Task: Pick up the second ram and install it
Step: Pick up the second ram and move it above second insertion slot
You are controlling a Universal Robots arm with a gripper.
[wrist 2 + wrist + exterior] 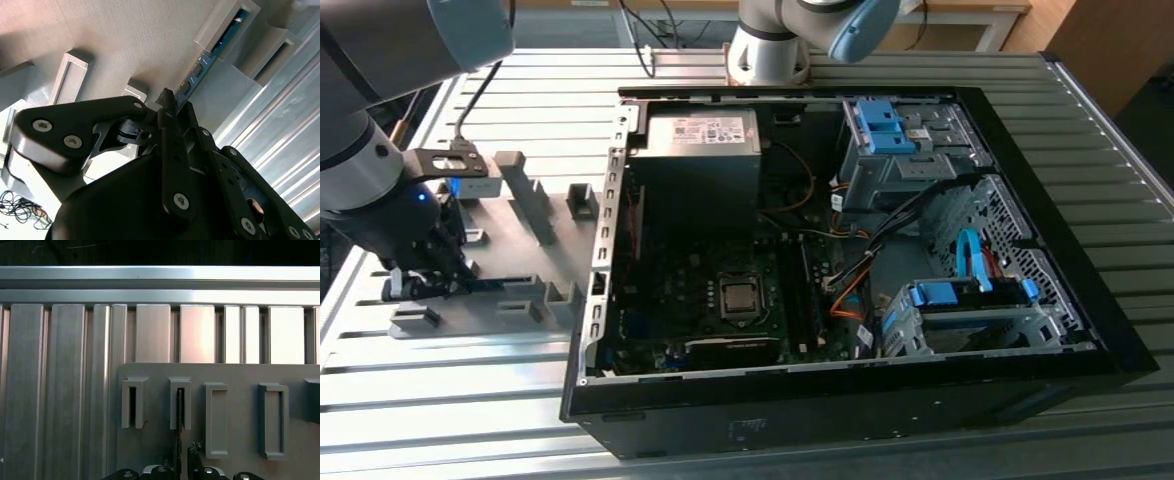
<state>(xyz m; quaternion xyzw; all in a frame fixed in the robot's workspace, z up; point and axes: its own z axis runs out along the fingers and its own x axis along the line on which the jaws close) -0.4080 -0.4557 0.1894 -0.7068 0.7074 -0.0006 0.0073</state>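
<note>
We cannot tell whether the jaws grip or merely straddle it: the gripper sits at the second ram, which stands on edge in a slot of the grey rack, near the rack's edge away from the open computer case. By our judgement, lifting and installing remain.

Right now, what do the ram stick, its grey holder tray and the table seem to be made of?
The ram stick: blue-green circuit board, probably fibreglass laminate, carrying small dark chips. The holder tray: matte grey, fine lined texture, likely printed plastic. The table: ribbed bright profiles with a sheen, apparently aluminium.
</note>
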